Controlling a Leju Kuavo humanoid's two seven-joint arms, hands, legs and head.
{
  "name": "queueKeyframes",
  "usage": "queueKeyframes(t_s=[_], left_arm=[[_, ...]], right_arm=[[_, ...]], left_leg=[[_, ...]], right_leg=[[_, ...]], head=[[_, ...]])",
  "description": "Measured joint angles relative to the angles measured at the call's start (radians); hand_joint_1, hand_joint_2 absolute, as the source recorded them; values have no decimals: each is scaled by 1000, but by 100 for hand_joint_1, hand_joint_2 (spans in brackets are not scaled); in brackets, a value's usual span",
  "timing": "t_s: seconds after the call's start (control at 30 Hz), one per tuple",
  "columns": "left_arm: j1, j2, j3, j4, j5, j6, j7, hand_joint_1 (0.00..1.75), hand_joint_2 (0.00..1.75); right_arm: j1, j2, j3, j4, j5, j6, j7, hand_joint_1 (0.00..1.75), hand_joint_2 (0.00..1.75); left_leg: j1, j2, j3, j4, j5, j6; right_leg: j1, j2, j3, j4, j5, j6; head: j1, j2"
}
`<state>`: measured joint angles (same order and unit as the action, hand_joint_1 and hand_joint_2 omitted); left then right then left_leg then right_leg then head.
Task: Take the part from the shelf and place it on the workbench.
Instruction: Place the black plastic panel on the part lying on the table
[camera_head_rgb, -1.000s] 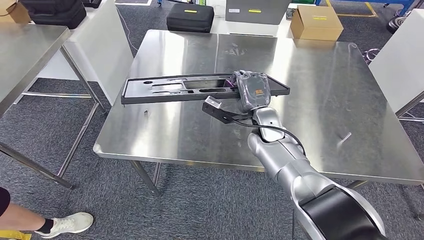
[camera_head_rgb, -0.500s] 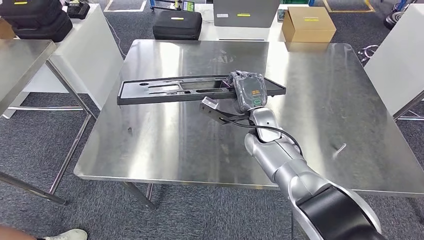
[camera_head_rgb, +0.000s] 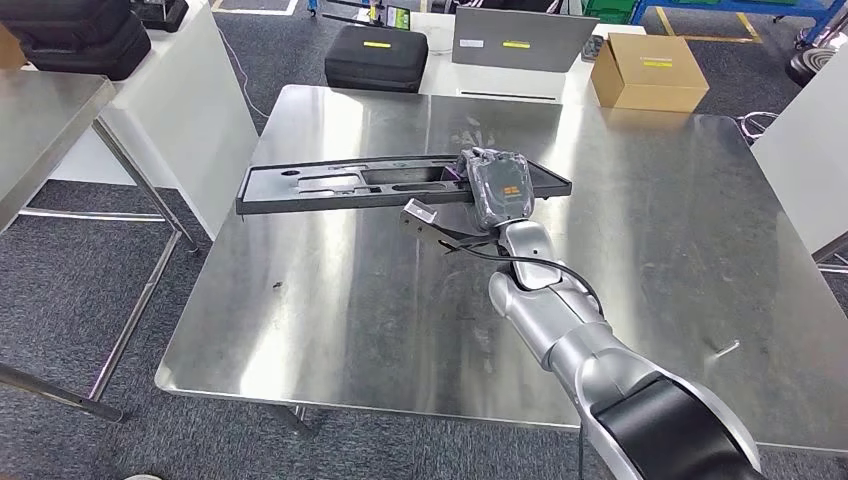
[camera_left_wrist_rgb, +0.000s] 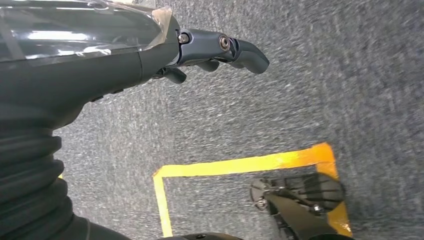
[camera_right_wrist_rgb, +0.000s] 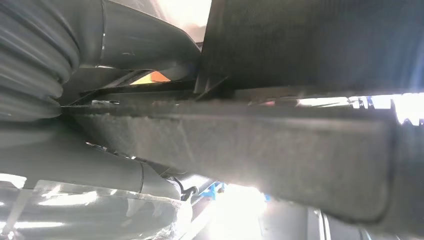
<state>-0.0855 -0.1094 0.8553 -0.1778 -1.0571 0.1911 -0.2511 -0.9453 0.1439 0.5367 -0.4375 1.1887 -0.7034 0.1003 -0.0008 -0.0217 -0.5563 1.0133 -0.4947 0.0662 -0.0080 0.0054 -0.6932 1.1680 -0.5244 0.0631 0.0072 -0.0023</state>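
The right hand (camera_head_rgb: 497, 188) grips the long black part (camera_head_rgb: 400, 181) near its right end, and the part is over the middle of the steel desk (camera_head_rgb: 330, 300), level and well above the surface. To do this step well, I think the hand should lower the part flat, so that the far left end does not drop first, and should open only when the whole length lies on the desk. In the right wrist view the part (camera_right_wrist_rgb: 280, 145) sits tight against the hand (camera_right_wrist_rgb: 60, 75). The left hand (camera_left_wrist_rgb: 150, 55) hangs over the grey floor with its fingers (camera_left_wrist_rgb: 240, 47) a little curled and holding nothing. Farther away, a black case (camera_head_rgb: 375, 58) and a cardboard box (camera_head_rgb: 650, 70) stand behind the desk. Compared with one second ago, the camera has moved a little, the part is at almost the same place over the desk, and the person's shoe at the lower left is almost out of view.
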Motion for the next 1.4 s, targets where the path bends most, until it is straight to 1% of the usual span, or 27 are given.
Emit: queueKeyframes(t_s=[0.03, 0.07, 0.1, 0.13, 0.17, 0.23, 0.3, 0.37, 0.4, 0.43, 0.47, 0.53, 0.6, 0.63, 0.73, 0.8, 0.87, 0.9, 0.93, 0.97, 1.03, 1.07, 1.1, 1.13, 1.17, 1.27, 1.4], left_arm=[[0, -1, 0, 0, 0, 0, 0, 0, 175], [0, -2, 0, 1, 0, 0, 0, 0, 175], [0, -3, 0, 1, 0, 0, 0, 0, 175], [-1, -4, 0, 2, 0, -1, 0, 0, 175], [-1, -4, 0, 2, 0, -1, 0, 0, 175], [-2, -4, 0, 1, 0, -1, 0, 0, 175], [-4, -3, 0, 1, 0, 0, 0, 0, 175], [-5, -3, 0, 1, 0, 0, 0, 0, 175], [-4, -2, 0, 1, 0, 0, 0, 0, 175], [-4, -1, 0, 1, 0, 0, 0, 0, 175], [-4, 0, 0, 1, 0, 0, 0, 0, 175], [-3, 1, 0, 1, 0, 0, 0, 0, 175], [-3, 1, 0, 2, 0, 0, 0, 0, 175], [-2, 0, 0, 2, 0, -1, 0, 0, 175], [-3, 0, -1, 2, 0, -1, 0, 0, 175], [-5, 0, 0, 1, 0, 0, 0, 0, 175], [-8, 0, 0, 1, 0, 0, 0, 0, 175], [-8, 0, 0, 1, 0, 0, 0, 0, 175], [-7, 0, 0, 1, 0, 0, 0, 0, 175], [-7, 0, 0, 1, 0, 0, 0, 0, 175], [-6, -1, 0, 1, 0, 0, 0, 0, 175], [-7, -2, 0, 1, 0, 0, 0, 0, 175], [-7, -3, 0, 1, 0, 0, 0, 0, 175], [-8, -3, -1, 2, 0, 0, 0, 0, 175], [-7, -3, -1, 2, 0, 0, 0, 0, 175], [-6, -3, -1, 2, 0, 0, 0, 0, 175], [-7, -2, -1, 2, 0, 0, 0, 0, 175]], right_arm=[[0, -2, 0, 0, 0, 0, 0, 175, 175], [-1, -3, 0, 1, 0, 0, 0, 175, 175], [-1, -2, 0, 1, 0, 0, 0, 175, 175], [-2, -2, 0, 0, 0, 0, 0, 175, 175], [-4, -2, 0, 0, 0, 0, 0, 175, 175], [-7, -1, 0, -2, 0, 0, 0, 175, 175], [-11, 2, 0, -3, 1, 0, 0, 175, 175], [-10, 4, 0, -3, 0, 0, 0, 175, 175], [-8, 4, 0, -2, 0, 0, 0, 175, 175], [-7, 4, 0, -2, 0, 0, 0, 175, 175], [-6, 5, 0, -2, 0, 0, 0, 175, 175], [-6, 6, 0, -2, 1, 0, 0, 175, 175], [-9, 8, 0, -2, 0, 0, 0, 175, 175], [-10, 9, 0, -2, 0, 0, 0, 175, 175], [-16, 10, 0, -3, 0, 0, 0, 175, 175], [-21, 10, 0, -4, 0, 0, 0, 175, 175], [-23, 9, 0, -4, 0, 0, 0, 175, 175], [-21, 9, 0, -4, 0, 0, 0, 175, 175], [-19, 8, 0, -4, 0, 0, 0, 175, 175], [-17, 7, 0, -4, 0, 0, 0, 175, 175], [-18, 4, 0, -4, 0, 0, 0, 175, 175], [-19, 4, 0, -3, 0, 0, 0, 175, 175], [-21, 4, 0, -4, 0, 0, 0, 175, 175], [-22, 5, 0, -4, 0, 0, 0, 175, 175], [-23, 5, 0, -4, 0, 0, 0, 175, 175], [-23, 5, 0, -4, 0, 0, 0, 175, 175], [-23, 6, 0, -4, 0, 0, 0, 175, 175]], left_leg=[[-2, -1, 13, 1, -11, -2], [-3, -1, 21, -1, -20, -6], [-4, -1, 26, -5, -27, -10], [-5, -1, 32, -5, -30, -15], [-5, -1, 35, -6, -31, -19], [-6, 4, 29, 27, -31, -27], [-1, 10, -30, 126, -50, -41], [8, 14, -113, 240, -96, -56], [12, 16, -145, 266, -114, -60], [16, 17, -163, 262, -113, -64], [19, 19, -166, 227, -89, -67], [25, 22, -141, 101, 21, -71], [23, 24, -119, 19, 89, -62], [20, 25, -115, 8, 96, -54], [16, 22, -94, 5, 85, -27], [15, 20, -79, 1, 78, -13], [13, 18, -72, 0, 68, -4], [11, 16, -67, 1, 63, -2], [10, 13, -61, 1, 57, -2], [8, 11, -52, 1, 51, -2], [7, 7, -32, 0, 38, -6], [5, 7, -24, 0, 32, -9], [4, 6, -21, -2, 27, -13], [3, 7, -21, -1, 25, -17], [2, 7, -20, 0, 25, -16], [2, 11, -13, -5, 22, -8], [2, 14, -7, -13, 15, -10]], right_leg=[[3, -1, 11, -71, 56, 3], [7, -3, 22, -124, 95, -2], [11, -5, 29, -156, 123, -11], [14, -6, 33, -168, 131, -23], [12, -6, 42, -172, 126, -34], [3, -5, 66, -183, 121, -48], [-4, -3, 93, -191, 109, -59], [-5, -1, 114, -192, 91, -62], [-6, 0, 126, -192, 81, -60], [-7, 0, 140, -192, 70, -57], [-9, 1, 155, -192, 59, -53], [-11, 2, 184, -191, 34, -42], [-9, 3, 200, -192, 15, -27], [-7, 4, 204, -191, 10, -19], [-6, 4, 207, -170, 1, -3], [-8, 2, 153, -76, -26, -3], [-7, 2, 62, 66, -73, -8], [-7, 2, 24, 112, -87, -6], [-6, 2, 2, 125, -83, -2], [-5, 2, 0, 94, -58, 5], [-1, 0, 40, -50, 32, 14], [3, -2, 60, -118, 66, 9], [7, -4, 75, -161, 86, -1], [10, -5, 84, -183, 97, -13], [11, -5, 88, -186, 98, -18], [11, -2, 96, -191, 110, -12], [11, 1, 97, -191, 106, -15]], head=[[-1, 0], [-2, 0], [-2, 0], [-2, 0], [-1, 0], [-1, 0], [-3, 0], [-5, 0], [-5, 0], [-5, 0], [-5, 0], [-6, 0], [-8, 0], [-10, 0], [-11, 0], [-9, 0], [-8, 0], [-8, 0], [-7, 0], [-7, 0], [-7, 0], [-7, 0], [-7, 0], [-7, 0], [-7, 0], [-8, 0], [-9, 0]])
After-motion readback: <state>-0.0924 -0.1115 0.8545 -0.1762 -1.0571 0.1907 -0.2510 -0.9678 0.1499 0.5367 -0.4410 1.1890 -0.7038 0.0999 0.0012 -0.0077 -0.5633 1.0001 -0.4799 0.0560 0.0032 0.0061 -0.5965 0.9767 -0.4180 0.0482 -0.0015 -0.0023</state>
